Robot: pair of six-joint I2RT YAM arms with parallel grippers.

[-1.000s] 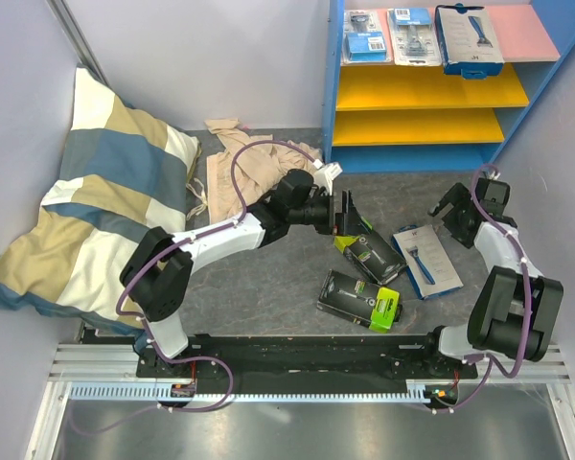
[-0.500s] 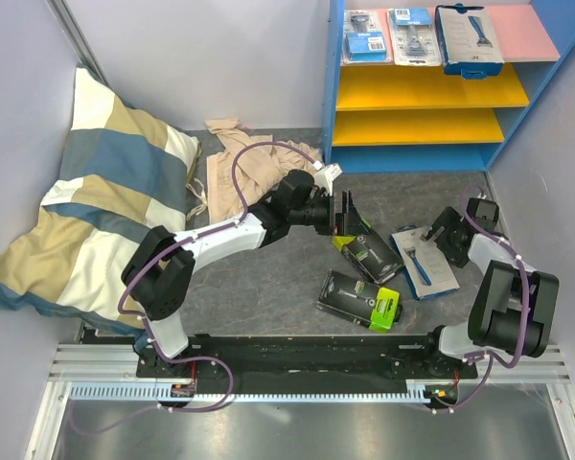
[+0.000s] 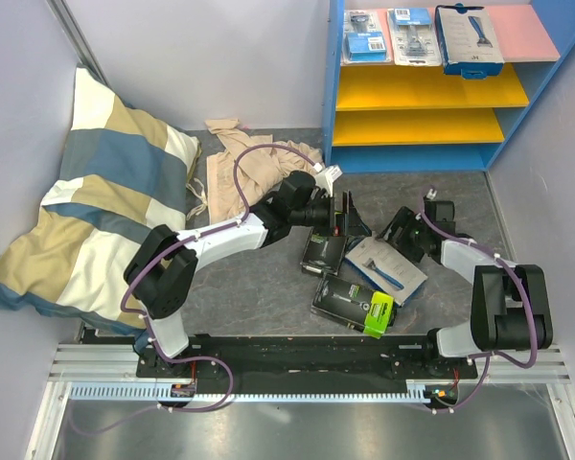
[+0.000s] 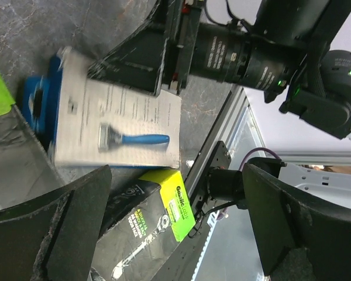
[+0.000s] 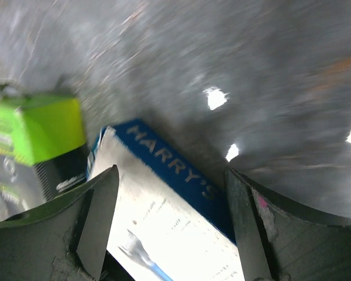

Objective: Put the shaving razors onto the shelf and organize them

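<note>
On the floor lie three shaving razors: a white-blue box (image 3: 385,268), a black box (image 3: 323,251) and a black box with a lime-green end (image 3: 353,305). My right gripper (image 3: 402,235) stands part shut astride the white-blue box's (image 5: 181,234) blue end, fingers (image 5: 99,216) on either side. My left gripper (image 3: 350,216) hangs open and empty just above the upper black box, looking at the white-blue box (image 4: 117,126) and the lime-ended one (image 4: 152,216). The shelf (image 3: 522,125) holds two blister packs (image 3: 367,36) (image 3: 411,36) and a white-blue box (image 3: 468,38) on its pink top board.
A beige cloth (image 3: 240,163) is crumpled behind the left arm. A striped pillow (image 3: 96,192) leans in the left corner. The shelf's two yellow boards (image 3: 426,88) stand bare. Grey walls close both sides.
My right gripper has swung left and down onto the white-blue box, its jaws narrowing a little. That box and the black boxes have slid left. The left arm has barely moved.
</note>
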